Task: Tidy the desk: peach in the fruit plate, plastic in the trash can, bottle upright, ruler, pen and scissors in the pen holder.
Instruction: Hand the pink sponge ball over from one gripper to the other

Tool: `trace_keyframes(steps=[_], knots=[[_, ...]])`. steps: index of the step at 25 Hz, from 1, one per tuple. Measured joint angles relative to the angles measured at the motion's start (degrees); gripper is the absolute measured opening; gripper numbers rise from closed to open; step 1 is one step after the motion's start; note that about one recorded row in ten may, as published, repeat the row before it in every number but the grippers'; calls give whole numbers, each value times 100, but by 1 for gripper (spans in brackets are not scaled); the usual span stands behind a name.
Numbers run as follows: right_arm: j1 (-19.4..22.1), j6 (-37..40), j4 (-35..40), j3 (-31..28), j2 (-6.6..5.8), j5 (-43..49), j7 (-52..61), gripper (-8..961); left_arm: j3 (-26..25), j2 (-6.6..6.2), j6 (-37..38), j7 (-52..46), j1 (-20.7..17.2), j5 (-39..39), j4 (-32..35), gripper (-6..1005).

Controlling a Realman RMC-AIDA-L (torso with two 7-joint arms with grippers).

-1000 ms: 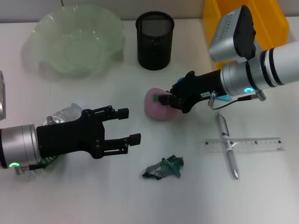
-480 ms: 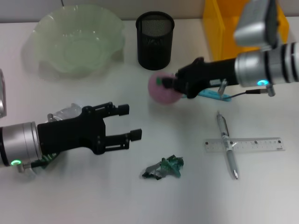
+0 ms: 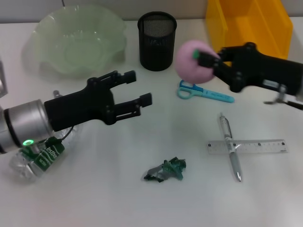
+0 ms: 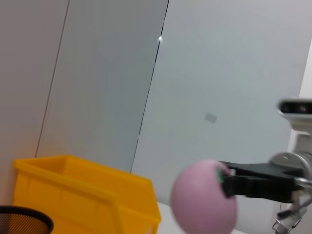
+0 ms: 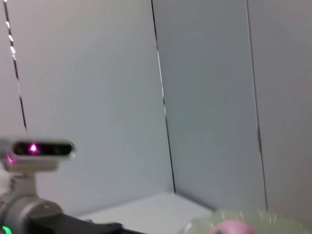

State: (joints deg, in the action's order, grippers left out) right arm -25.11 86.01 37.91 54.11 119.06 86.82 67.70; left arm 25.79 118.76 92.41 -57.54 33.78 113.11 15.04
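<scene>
Head view: the right gripper (image 3: 211, 62) is clenched on the peach (image 3: 193, 62), holding it raised clear of the desk (image 3: 142, 198), between the pen holder (image 3: 156, 40) and the trash can (image 3: 251, 26) near the far edge. The scissors (image 3: 204, 92) lie just beneath it. The left gripper (image 3: 139, 88) hovers with its fingers spread, grasping nothing, toward the left side, in front of the fruit plate (image 3: 78, 40). The bottle (image 3: 38, 153) lies tipped over under the left arm.

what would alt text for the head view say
The right gripper holds the pink peach in the air beside the black pen holder, while the open left gripper hovers over the white desk.
</scene>
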Motion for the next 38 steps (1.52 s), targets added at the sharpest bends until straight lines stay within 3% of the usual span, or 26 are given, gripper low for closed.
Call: trace_keyframes(steps=[5,9,25,38], knots=[[79,729,-763,-517,-17,-58,-825,28,34,5,-163,102,265,-31,-278,775],[113,874,-1028,-560,-30,-58,-1087,29,39,6,-167,105,344,-27,-312,774],[-147,772,-1872,-394,9,-12,-1586,28,413,33,-116,120,498,3,-593,772],[-230,762,-2004,-269,20,46,-1599,29,413,39,-139,190,484,-24,-653,771]])
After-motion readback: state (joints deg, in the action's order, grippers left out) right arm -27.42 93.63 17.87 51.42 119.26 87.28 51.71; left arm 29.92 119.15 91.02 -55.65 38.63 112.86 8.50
